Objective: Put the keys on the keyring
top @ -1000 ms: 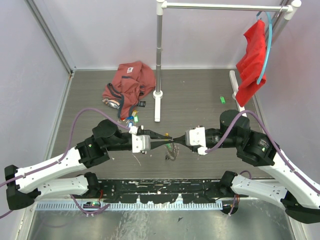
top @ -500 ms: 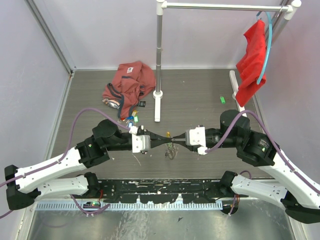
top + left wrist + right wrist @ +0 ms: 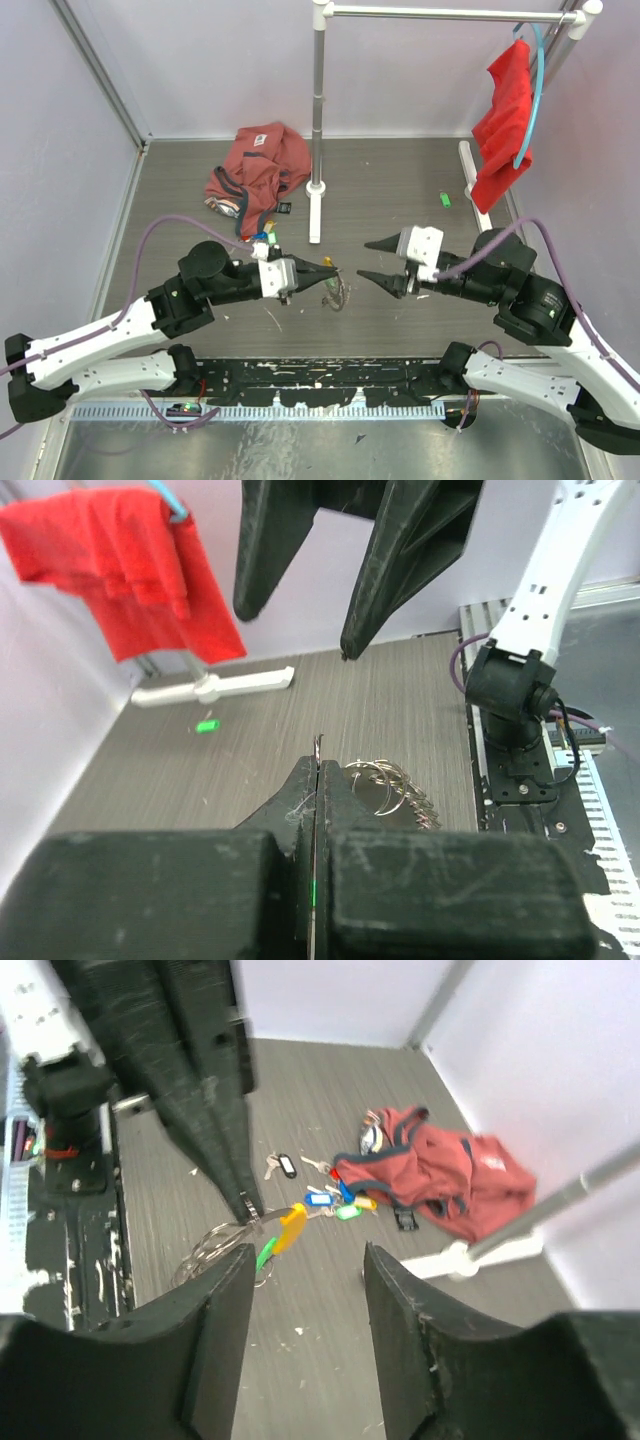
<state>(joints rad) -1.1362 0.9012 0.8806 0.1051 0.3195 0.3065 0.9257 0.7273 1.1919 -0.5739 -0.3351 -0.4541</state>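
The keyring [image 3: 337, 291] hangs from the left gripper [image 3: 327, 270], whose jaws are pressed together on its wire, with the right gripper [image 3: 364, 259] spread and standing just apart; recommended: hold the ring steady while the right fetches one of the keys [image 3: 262, 238] lying beside the red garment [image 3: 262, 160].

Your keyring [image 3: 213, 1247] — thin silvery loops with a curved yellow-orange tag [image 3: 291, 1227] — hangs pinched in the tips of the left gripper [image 3: 329, 270]; the keys [image 3: 325, 1201], colour-tagged, lie clustered flat, well apart from it.
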